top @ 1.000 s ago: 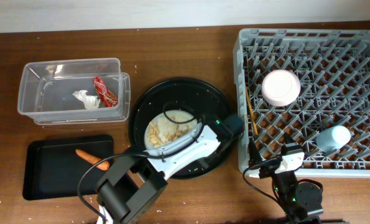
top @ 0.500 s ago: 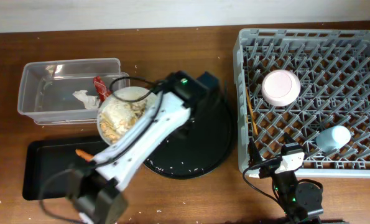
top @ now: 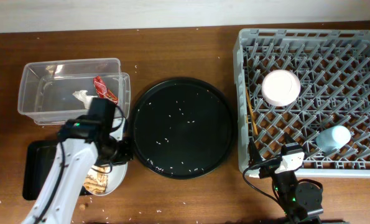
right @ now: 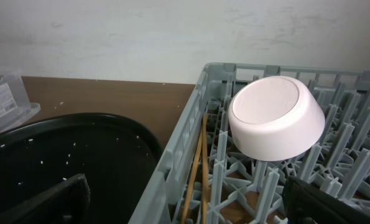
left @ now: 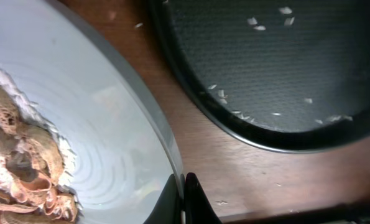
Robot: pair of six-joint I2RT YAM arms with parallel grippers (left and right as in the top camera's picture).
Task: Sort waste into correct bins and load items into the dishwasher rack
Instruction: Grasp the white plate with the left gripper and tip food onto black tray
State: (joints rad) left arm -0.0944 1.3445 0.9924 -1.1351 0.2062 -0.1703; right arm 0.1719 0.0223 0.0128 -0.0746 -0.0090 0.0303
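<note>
**Landmark:** large round black tray (top: 183, 127), strewn with rice grains (top: 180, 112).

- **Pale plate** (left: 110, 118): just off the round tray's near-left edge, over one end of the small black rectangular tray (top: 34, 165). It carries beige food scraps (left: 23, 168).
- **Left gripper** (left: 183, 198): fingers pinched together on the plate's rim. Only the left wrist view shows this grip; from overhead the arm covers it.
- **Clear tub** (top: 48, 93): left of the round tray, toward its far side. It holds the red wrapper (top: 104, 89) and the white tissue (top: 82, 97), seen from overhead only.
- **Dishwasher rack** (top: 242, 62): just right of the round tray.
  - White bowl (right: 275, 118): upside down on the pegs.
  - Chopsticks (right: 197, 168): slanted inside the wall nearest the round tray.
  - Light-blue cup (top: 334, 138): toward the side far from the round tray, seen from overhead only.
- **Right gripper** (right: 185, 183): right of the round tray's near edge, at the rack's near corner, fingers spread wide apart.
</note>
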